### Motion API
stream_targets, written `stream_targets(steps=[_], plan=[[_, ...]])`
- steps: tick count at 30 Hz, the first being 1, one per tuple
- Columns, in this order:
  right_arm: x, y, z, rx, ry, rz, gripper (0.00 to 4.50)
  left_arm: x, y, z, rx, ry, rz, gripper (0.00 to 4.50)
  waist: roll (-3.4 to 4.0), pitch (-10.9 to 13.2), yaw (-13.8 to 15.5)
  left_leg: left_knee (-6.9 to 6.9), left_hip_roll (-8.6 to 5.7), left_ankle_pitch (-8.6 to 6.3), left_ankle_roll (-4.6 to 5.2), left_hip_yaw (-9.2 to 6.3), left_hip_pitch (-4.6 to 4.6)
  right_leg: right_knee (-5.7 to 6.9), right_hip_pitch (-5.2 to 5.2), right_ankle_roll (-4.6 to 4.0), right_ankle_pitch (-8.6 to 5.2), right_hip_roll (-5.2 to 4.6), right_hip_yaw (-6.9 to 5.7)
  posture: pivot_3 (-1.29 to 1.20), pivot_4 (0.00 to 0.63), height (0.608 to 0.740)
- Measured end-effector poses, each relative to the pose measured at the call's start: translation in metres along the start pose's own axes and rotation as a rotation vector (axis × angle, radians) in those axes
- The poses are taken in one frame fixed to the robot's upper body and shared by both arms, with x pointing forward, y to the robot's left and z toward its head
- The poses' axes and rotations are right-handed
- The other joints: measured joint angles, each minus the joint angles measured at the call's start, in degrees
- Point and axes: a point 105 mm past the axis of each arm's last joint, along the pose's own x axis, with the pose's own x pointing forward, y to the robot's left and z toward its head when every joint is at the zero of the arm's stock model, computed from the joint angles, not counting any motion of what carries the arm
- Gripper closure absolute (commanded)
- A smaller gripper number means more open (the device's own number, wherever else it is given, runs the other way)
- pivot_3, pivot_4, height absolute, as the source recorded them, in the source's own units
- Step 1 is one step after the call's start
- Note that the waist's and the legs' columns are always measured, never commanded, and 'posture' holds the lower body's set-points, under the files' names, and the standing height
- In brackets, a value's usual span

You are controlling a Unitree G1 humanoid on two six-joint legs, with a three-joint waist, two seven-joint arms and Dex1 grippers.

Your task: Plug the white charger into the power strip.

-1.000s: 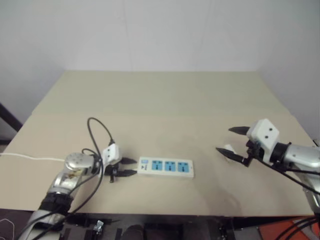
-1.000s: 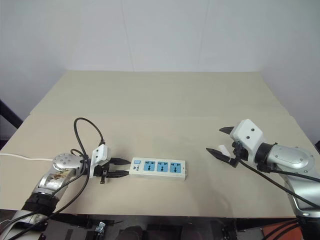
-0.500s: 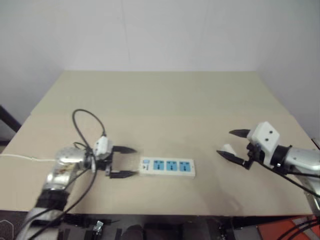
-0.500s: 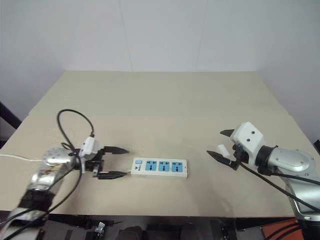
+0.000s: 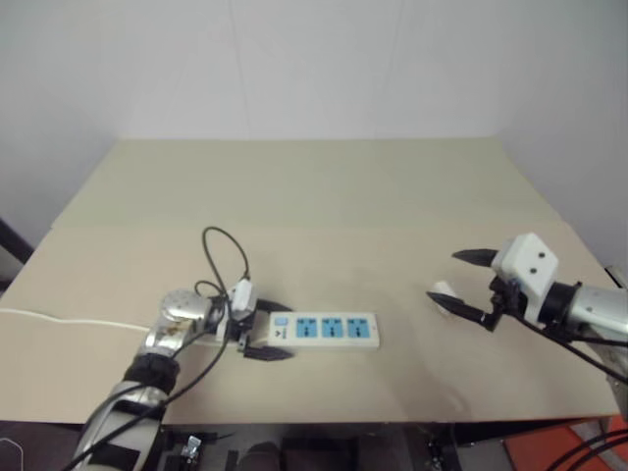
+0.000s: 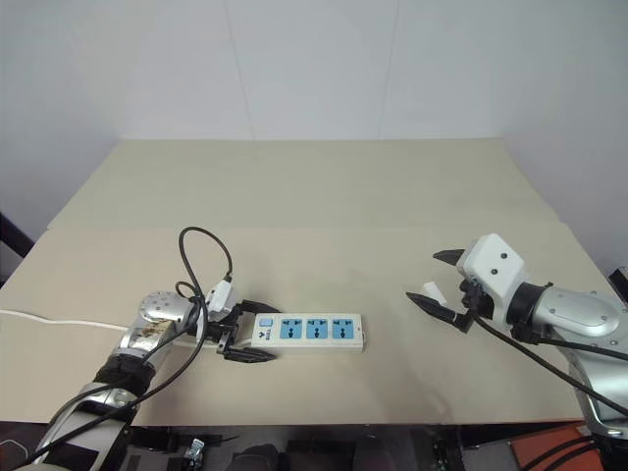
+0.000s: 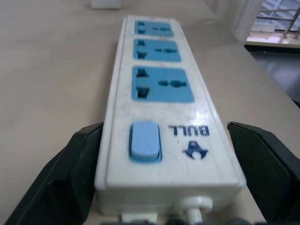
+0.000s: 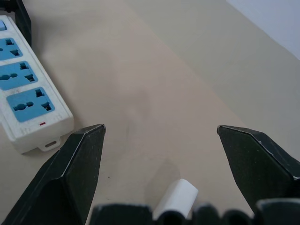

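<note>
white plastic, flat and long, the power strip (image 6: 304,333) lies on the matte beige bench (image 6: 324,196), its three blue sockets and blue switch facing up; its cord end is cut off behind the left claw (image 6: 254,333), whose black fingers stand spread wide on either side of the switch end without gripping it. the right claw (image 6: 439,281) hangs wide open with nothing in it, and the white charger (image 6: 430,290), small and boxy, sits half hidden on the bench below that claw.
</note>
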Motion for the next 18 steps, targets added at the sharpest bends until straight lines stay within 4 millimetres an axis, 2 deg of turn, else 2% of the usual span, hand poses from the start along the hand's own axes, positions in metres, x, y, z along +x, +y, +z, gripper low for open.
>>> stream_targets(steps=[5,10,15,18], plan=[[0.000,0.003,0.002,0.010,-0.007,0.012,0.00,-0.001,0.001,-0.003,-0.005,0.005,0.020,0.05,0.00,0.00,0.04,0.00,0.00,0.00,0.00,-0.01,-0.02,0.01,0.00,0.00,0.00,-0.01,0.00,0.00,0.150,0.740],[0.001,0.002,0.004,0.007,-0.014,0.013,0.00,0.007,0.003,-0.005,-0.024,-0.037,0.046,0.05,0.02,-0.01,0.22,0.00,-0.02,0.00,0.00,-0.01,0.00,0.00,0.01,0.01,0.00,-0.03,0.00,0.00,0.150,0.740],[0.001,-0.001,0.008,-0.009,-0.018,0.016,0.00,0.020,0.000,-0.004,-0.007,-0.095,0.051,1.17,0.06,-0.06,0.97,0.02,-0.04,0.00,0.00,-0.01,0.01,-0.02,0.05,0.02,-0.01,-0.05,-0.02,0.00,0.150,0.740],[0.000,0.000,0.007,-0.005,-0.012,0.032,0.00,0.023,0.001,-0.003,-0.001,-0.102,0.054,1.19,0.12,-0.10,1.43,0.02,-0.06,0.00,0.00,-0.01,0.01,-0.02,0.05,0.02,-0.01,-0.06,-0.02,0.00,0.150,0.740]])
